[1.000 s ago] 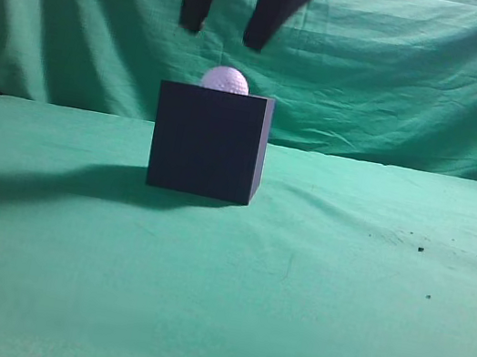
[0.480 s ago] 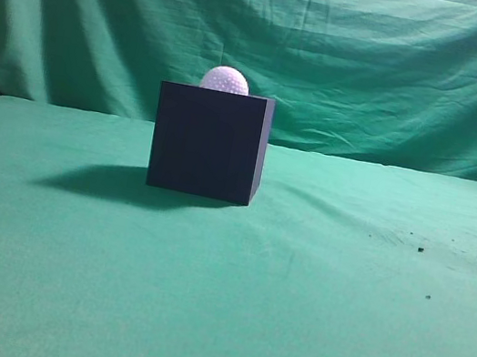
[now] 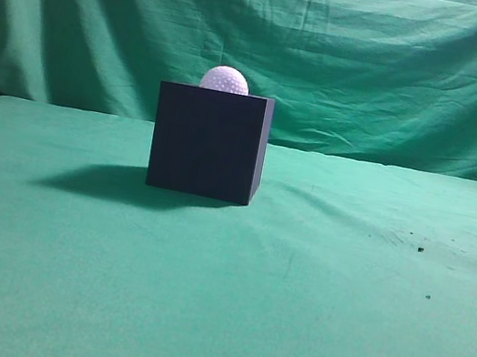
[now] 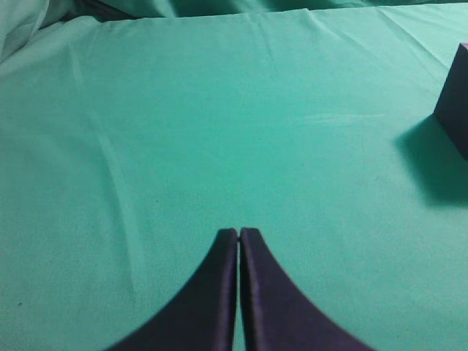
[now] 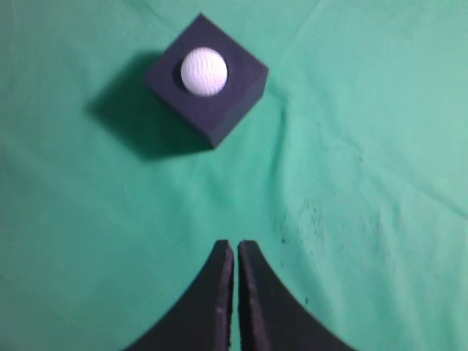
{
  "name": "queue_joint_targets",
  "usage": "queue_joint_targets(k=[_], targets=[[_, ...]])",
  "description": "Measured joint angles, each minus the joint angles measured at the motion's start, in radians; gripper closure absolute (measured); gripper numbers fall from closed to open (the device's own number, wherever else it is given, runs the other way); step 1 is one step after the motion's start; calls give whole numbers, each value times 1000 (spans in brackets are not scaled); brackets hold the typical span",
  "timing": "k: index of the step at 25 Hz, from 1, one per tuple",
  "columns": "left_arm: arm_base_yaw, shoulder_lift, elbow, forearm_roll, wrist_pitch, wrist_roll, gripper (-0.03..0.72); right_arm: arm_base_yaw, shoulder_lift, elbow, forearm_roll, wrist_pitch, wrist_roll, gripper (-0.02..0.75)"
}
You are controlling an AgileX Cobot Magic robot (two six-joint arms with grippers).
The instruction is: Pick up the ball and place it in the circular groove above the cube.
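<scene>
green cloth (image 3: pixel 306 320) bears cube (image 3: pixel 210 142), ball (image 3: pixel 225 79) atop.

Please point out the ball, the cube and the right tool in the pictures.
the ball (image 5: pixel 204 71): right wrist view, middle of its dimpled top.
the cube (image 3: pixel 208 142): exterior view, middle of its front face.
the right tool (image 5: pixel 235 252): right wrist view, the seam between its two closed fingertips.

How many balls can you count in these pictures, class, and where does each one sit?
1. The ball sits on top of the cube, seated in its upper face, near the middle as the right wrist view shows. None shows elsewhere; behind the cube is hidden.
</scene>
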Motion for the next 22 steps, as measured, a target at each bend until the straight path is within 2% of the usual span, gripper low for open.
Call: queue_joint_targets(k=[9,18,22], targets=[[0,0,0,0,0,0,688,0,-355,335,0,-61,4,738],[0,0,0,0,0,0,688,0,-701,649,20,-258,4,738],[0,0,0,0,0,0,688,0,-798,706,61,-224,-4,738]])
